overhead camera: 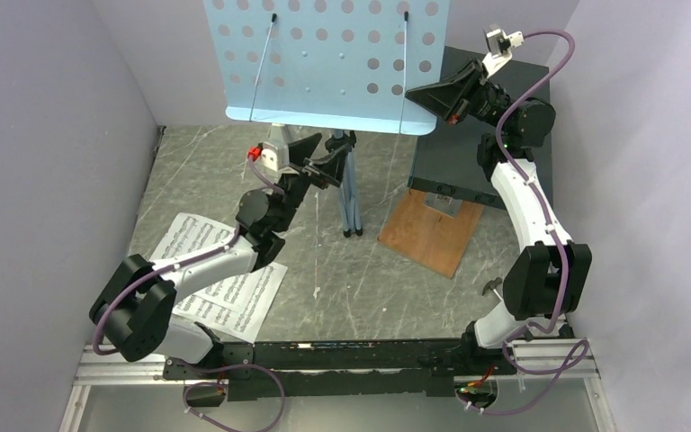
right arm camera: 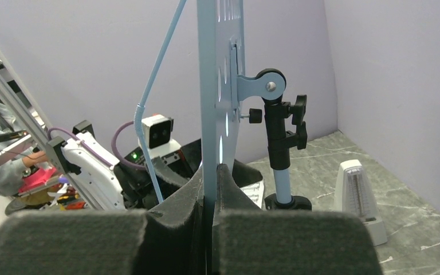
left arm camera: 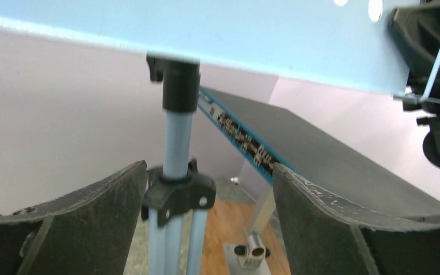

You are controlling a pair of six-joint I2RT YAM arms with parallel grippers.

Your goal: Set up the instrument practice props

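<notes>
Right tool (right arm camera: pixel 212 172) pinches the stand's (overhead camera: pixel 324 54) right edge; left tool (left arm camera: pixel 209 167) gapes open short of its pole (left arm camera: pixel 177 137). The stand is mid counter (overhead camera: pixel 324 297), pages (overhead camera: pixel 189 238) by the left edge, metronome (right arm camera: pixel 358 192) near the pole.

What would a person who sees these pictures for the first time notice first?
Most likely the light blue perforated music stand, which stands at the middle of the table and fills the top of the overhead view. The right claw is shut on its side edge, while the left claw stands open short of its pole. White sheet-music pages lie flat at the near left.
</notes>
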